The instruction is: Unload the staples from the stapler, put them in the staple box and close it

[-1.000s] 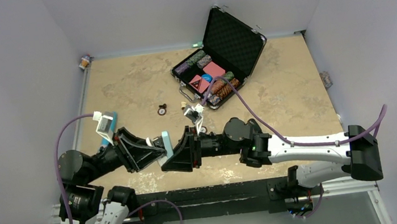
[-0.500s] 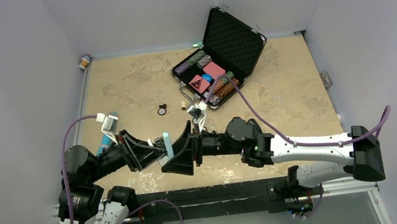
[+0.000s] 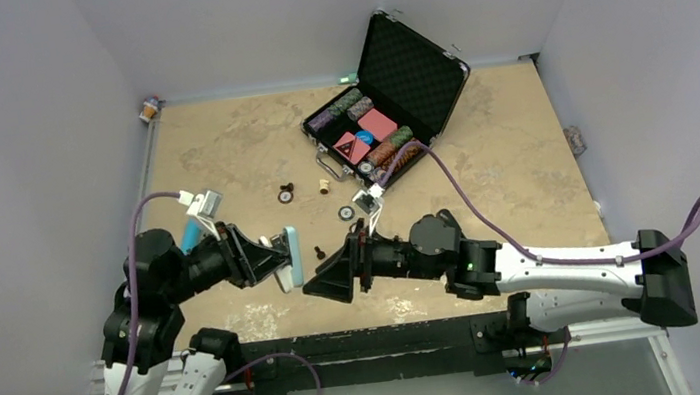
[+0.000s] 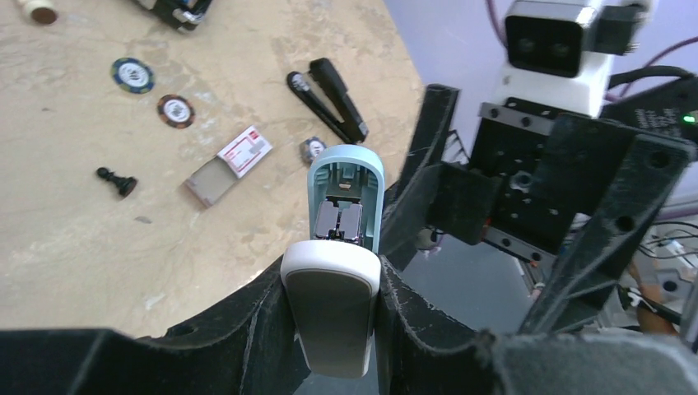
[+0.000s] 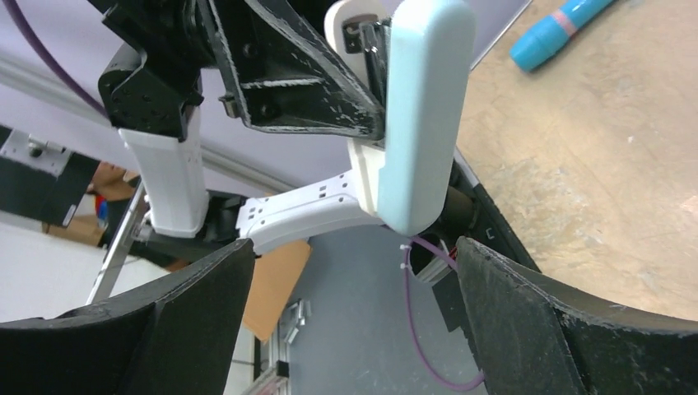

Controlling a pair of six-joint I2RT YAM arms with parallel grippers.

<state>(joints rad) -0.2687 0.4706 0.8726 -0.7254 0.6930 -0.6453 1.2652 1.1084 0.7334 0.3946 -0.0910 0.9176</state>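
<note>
Open stapler (image 4: 337,247) is presented to the right pincer (image 5: 350,271)

The left pincer (image 4: 331,309) pinches its white base above the desk (image 3: 220,153), lid swung back so its smooth outside faces the spread right pincer; the staples probably sit inside the metal channel, not clearly visible.

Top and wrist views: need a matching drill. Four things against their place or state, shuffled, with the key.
Things:
1. blue stapler
2. black stapler
3. case
4. right claw

Place or state:
A. open, holding nothing
B. lid up, at the far side of the table
C. lying on the table
D. clamped in the left claw

Pairs: 1-D, 2-C, 3-B, 4-A.
</note>
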